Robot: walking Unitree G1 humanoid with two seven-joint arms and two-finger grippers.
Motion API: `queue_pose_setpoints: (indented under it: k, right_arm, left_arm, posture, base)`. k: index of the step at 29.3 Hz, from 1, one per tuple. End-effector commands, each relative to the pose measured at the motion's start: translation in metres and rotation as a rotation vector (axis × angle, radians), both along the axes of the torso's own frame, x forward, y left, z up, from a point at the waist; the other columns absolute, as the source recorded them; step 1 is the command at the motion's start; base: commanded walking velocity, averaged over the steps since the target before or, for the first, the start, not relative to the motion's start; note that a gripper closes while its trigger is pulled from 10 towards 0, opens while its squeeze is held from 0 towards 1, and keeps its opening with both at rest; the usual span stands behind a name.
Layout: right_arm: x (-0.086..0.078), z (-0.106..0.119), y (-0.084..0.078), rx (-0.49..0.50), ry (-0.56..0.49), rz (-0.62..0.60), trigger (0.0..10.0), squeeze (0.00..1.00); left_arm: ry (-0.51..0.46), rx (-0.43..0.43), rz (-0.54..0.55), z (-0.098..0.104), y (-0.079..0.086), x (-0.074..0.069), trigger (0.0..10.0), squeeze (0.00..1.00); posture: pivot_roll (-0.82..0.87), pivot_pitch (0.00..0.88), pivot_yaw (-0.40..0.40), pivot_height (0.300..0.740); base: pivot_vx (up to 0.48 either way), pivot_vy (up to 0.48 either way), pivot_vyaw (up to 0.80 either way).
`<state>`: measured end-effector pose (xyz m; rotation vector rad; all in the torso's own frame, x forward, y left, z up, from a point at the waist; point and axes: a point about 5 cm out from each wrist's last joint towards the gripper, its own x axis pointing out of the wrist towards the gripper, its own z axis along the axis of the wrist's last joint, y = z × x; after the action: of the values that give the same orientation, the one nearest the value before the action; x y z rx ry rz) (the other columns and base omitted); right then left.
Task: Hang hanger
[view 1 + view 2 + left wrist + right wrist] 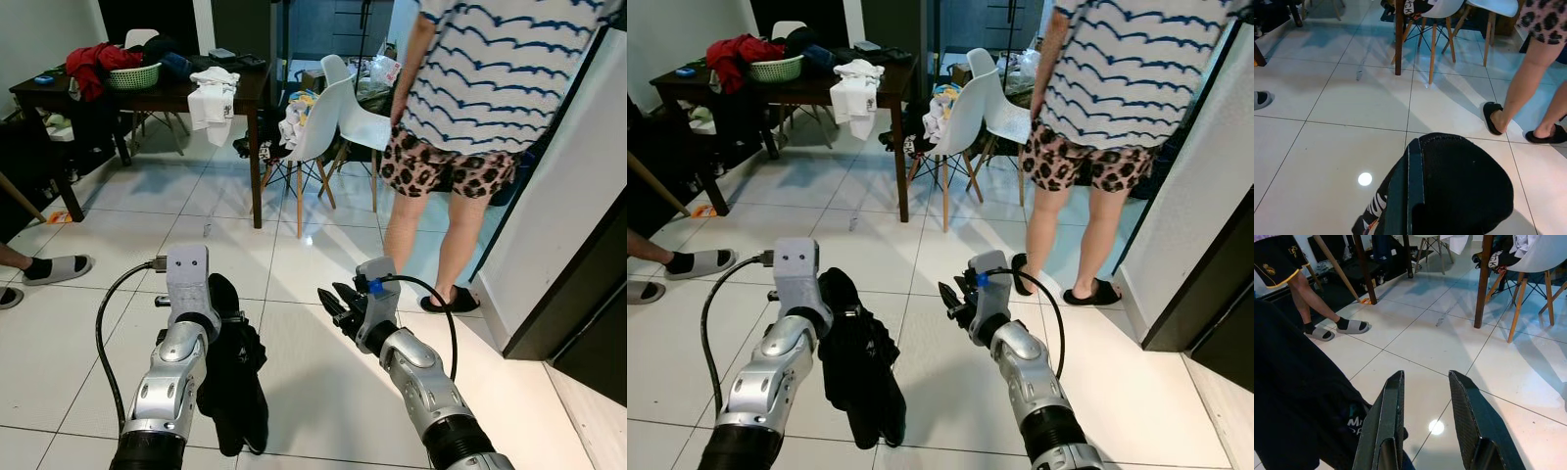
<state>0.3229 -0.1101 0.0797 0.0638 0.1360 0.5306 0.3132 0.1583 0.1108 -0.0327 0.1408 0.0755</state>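
Person seated at far left: grey slide sandal (57,268) over a black sock, on the white tiled floor (294,352).

Dark wooden bench (157,98), rear left: carries a pale green woven basket (134,76) with a red garment (98,61) heaped partly over it and beside it; what lies inside the basket cannot be made out. A white cloth (213,103) hangs over the bench's front edge.

Left gripper (220,299), low and left of centre: its fingers are wrapped in a black garment (235,377) that hangs down from them toward the floor; whether they are clamped cannot be told. In the left wrist view one black finger (1414,181) lies against the black fabric. A hanger cannot be made out within the garment.

White moulded chairs with wooden legs (328,117), rear centre, with clothing piled on the seat.

Right gripper (333,299), just right of the garment and apart from it: fingers (1386,423) spread, nothing between them.

Person standing at right: blue-striped white shirt (500,69), leopard-print shorts (446,166), black slippers (449,302).
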Motion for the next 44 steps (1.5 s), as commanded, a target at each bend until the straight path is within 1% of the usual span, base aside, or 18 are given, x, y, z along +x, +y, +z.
queue_pose_setpoints:
  k: [1,8,10,13,16,19,24,44]
  right_arm:
    - [-0.0007,-0.0033,-0.0031,-0.006,0.007,-0.005,10.0,0.0]
    - [-0.0024,-0.0041,-0.0019,-0.02,0.002,0.018,10.0,0.0]
    - [-0.0037,-0.0031,0.0005,-0.032,-0.013,0.049,10.0,0.0]
    - [-0.0044,-0.0028,0.0017,-0.034,-0.018,0.062,10.0,0.0]
    - [-0.0056,-0.0027,0.0033,-0.041,-0.024,0.081,10.0,0.0]
    - [-0.0064,-0.0029,0.0041,-0.042,-0.03,0.079,10.0,0.0]
    - [-0.0055,-0.0046,0.0019,-0.016,-0.002,0.048,10.0,0.0]
    - [-0.0063,-0.0066,0.0012,-0.022,0.002,0.045,10.0,0.0]
  left_arm:
    - [-0.02,-0.003,-0.005,0.0038,-0.0017,-0.0013,10.0,0.0]
    - [-0.029,-0.007,-0.002,0.0046,-0.0005,-0.0016,10.0,0.0]
    - [-0.034,-0.01,-0.002,0.0056,0.0001,-0.0014,10.0,0.0]
    - [-0.035,-0.012,-0.001,0.0057,0.0002,-0.0014,10.0,0.0]
    - [-0.034,-0.016,0.0,0.0057,0.0002,-0.0015,10.0,0.0]
    - [-0.033,-0.019,0.001,0.0057,0.0009,-0.0017,10.0,0.0]
    - [-0.034,-0.023,0.006,0.0064,0.0024,-0.0019,10.0,0.0]
    - [-0.032,-0.022,-0.002,0.0067,0.0032,-0.0025,10.0,0.0]
  posture:
    - [-0.02,0.0,-0.067,0.74]
    - [-0.03,0.0,-0.066,0.74]
    - [-0.03,0.0,-0.066,0.74]
    - [-0.03,0.0,-0.066,0.74]
    - [-0.03,0.0,-0.066,0.74]
    - [-0.03,0.0,-0.065,0.74]
    - [-0.03,0.0,-0.063,0.74]
    - [-0.02,0.0,-0.058,0.74]
  base:
    - [0.0,0.0,0.0]
    - [0.0,0.0,0.0]
    - [0.0,0.0,0.0]
    - [0.0,0.0,0.0]
    - [0.0,0.0,0.8]
    - [0.268,0.0,0.57]
    - [0.274,0.0,0.0]
    - [0.278,0.0,0.0]
